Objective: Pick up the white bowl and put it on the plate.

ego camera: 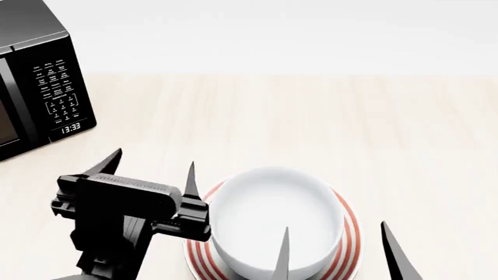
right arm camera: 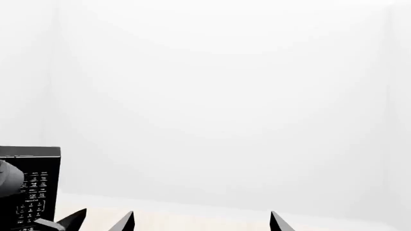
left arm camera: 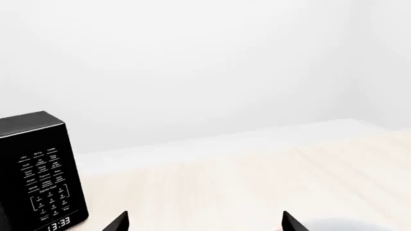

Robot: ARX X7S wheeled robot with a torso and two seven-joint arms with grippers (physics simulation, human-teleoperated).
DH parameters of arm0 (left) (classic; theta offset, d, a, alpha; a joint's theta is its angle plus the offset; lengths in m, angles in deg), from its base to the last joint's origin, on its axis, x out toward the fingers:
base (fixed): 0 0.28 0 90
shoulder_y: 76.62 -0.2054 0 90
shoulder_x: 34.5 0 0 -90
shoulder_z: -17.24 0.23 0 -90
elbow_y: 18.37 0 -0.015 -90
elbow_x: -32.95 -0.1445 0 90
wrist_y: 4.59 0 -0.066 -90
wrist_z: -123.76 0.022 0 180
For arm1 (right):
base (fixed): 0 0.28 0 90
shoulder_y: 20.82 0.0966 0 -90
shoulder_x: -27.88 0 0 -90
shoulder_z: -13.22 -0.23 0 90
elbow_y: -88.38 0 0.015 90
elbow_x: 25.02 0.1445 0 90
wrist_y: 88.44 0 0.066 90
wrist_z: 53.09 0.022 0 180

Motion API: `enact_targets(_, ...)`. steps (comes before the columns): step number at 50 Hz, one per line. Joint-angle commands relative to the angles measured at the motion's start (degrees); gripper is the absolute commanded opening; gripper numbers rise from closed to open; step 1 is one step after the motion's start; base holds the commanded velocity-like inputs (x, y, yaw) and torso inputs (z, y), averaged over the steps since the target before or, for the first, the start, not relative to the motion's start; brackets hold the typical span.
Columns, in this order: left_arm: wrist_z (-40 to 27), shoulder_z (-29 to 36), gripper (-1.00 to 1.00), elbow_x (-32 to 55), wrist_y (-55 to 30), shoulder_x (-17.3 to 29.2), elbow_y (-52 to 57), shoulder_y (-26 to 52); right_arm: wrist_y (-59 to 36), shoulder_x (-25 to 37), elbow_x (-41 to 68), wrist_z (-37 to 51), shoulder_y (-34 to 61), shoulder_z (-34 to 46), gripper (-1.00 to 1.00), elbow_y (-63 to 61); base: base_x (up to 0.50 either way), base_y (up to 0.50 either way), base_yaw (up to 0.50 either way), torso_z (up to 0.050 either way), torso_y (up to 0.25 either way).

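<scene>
Two grippers are showing in the head view, both with fingers spread apart and holding nothing. The bowl (ego camera: 274, 220) is sitting on the plate (ego camera: 351, 233), whose red rings are peeking out around it at 3 and 8 o'clock. The left gripper (ego camera: 153, 169) is hanging just beside the bowl at its 9 o'clock, its inner finger (ego camera: 190, 178) close to the rim, though contact is unclear. The right gripper (ego camera: 335, 251) is sitting at the bowl's 5 o'clock, one finger (ego camera: 281, 256) overlapping the bowl and the other lying outside the plate. The microwave (ego camera: 35, 81) is standing at 10 o'clock on the table (ego camera: 311, 116), well apart from the plate, its clock reading 13:33.
</scene>
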Motion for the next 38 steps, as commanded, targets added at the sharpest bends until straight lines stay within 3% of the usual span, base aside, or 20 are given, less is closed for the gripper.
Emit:
enact_targets(1, -16.6, 1.3, 1.0, -16.7, 1.6, 6.6, 15.4, -1.3, 0.0, -0.9, -1.7, -1.1, 0.0, -0.8, 1.0, -0.7, 0.0, 0.0, 0.0, 0.0, 0.0)
enact_targets(16, -27.4, 3.0, 1.0, -31.1, -3.8, 14.5, 26.9, -5.5, -3.8, 0.2, -2.7, 0.2, 0.0, -1.3, 1.0, -7.8, 0.0, 0.0, 0.0, 0.0, 0.0)
enact_targets(23, -28.1, -3.8, 1.0, -39.3, -13.8, 17.9, 35.4, -12.1, -5.2, 0.7, -3.1, 0.5, 0.0, -1.4, 1.0, -10.9, 0.0, 0.0, 0.0, 0.0, 0.0)
enact_targets(38, -27.8, -11.4, 1.0, -48.2, -25.0, 21.8, 48.7, -20.5, -9.1, 1.5, -4.0, 1.2, 0.5, -1.1, 1.0, -18.1, 0.0, 0.0, 0.0, 0.0, 0.0)
